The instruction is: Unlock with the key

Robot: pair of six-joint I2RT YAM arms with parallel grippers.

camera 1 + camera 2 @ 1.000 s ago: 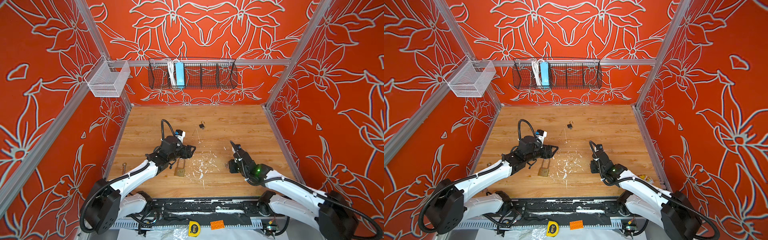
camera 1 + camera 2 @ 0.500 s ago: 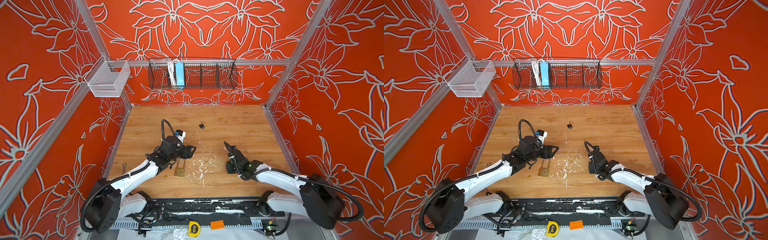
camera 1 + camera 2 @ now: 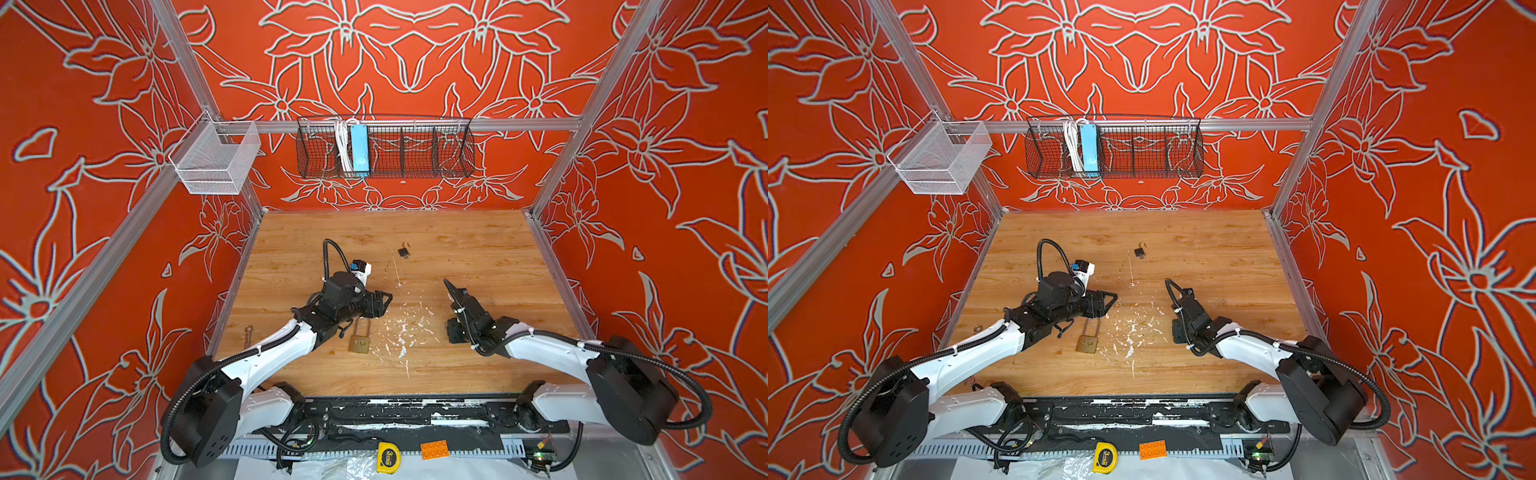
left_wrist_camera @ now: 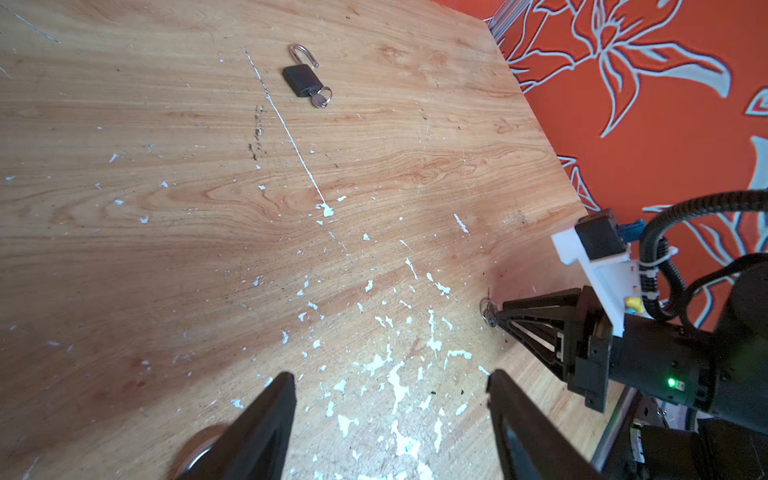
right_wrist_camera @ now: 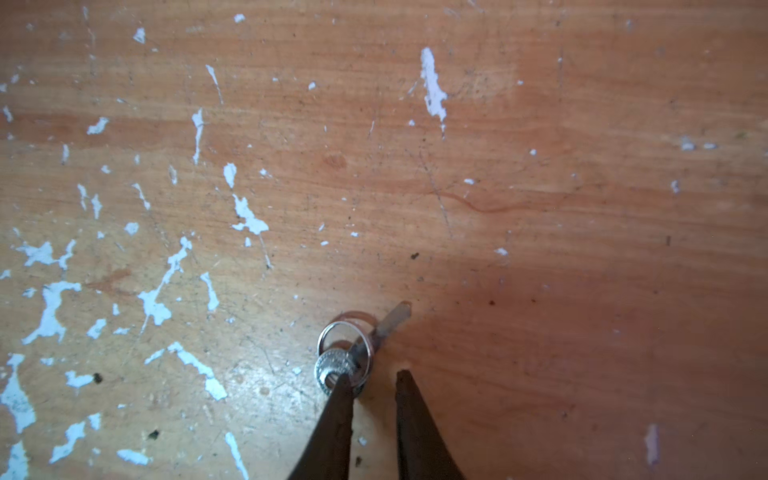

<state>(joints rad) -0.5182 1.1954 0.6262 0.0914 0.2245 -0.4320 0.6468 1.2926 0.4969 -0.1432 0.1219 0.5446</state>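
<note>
A silver key (image 5: pixel 338 365) on a split ring lies flat on the wooden table (image 3: pixel 478 257). My right gripper (image 5: pixel 372 378) stands over it with its jaws a narrow gap apart. One fingertip (image 5: pixel 343 388) overlaps the key's head, and nothing sits in the gap. In a top view this gripper (image 3: pixel 448 286) points to the far left. A brass padlock (image 3: pixel 359 343) with a long shackle lies near the front, its shackle reaching under my left gripper (image 3: pixel 384 301). The left gripper (image 4: pixel 390 386) is wide open and holds nothing.
A small black padlock (image 4: pixel 302 78) with its shackle swung open and a key in it lies further back (image 3: pixel 403 251). White paint flecks (image 3: pixel 401 332) cover the table's middle. Wire baskets (image 3: pixel 384 147) hang on the back wall. A tape measure (image 3: pixel 386 457) and an orange brick (image 3: pixel 434 450) lie below the front rail.
My right gripper has shifted a little to the left and its forearm has dropped lower. The left arm and the brass padlock have not moved.
</note>
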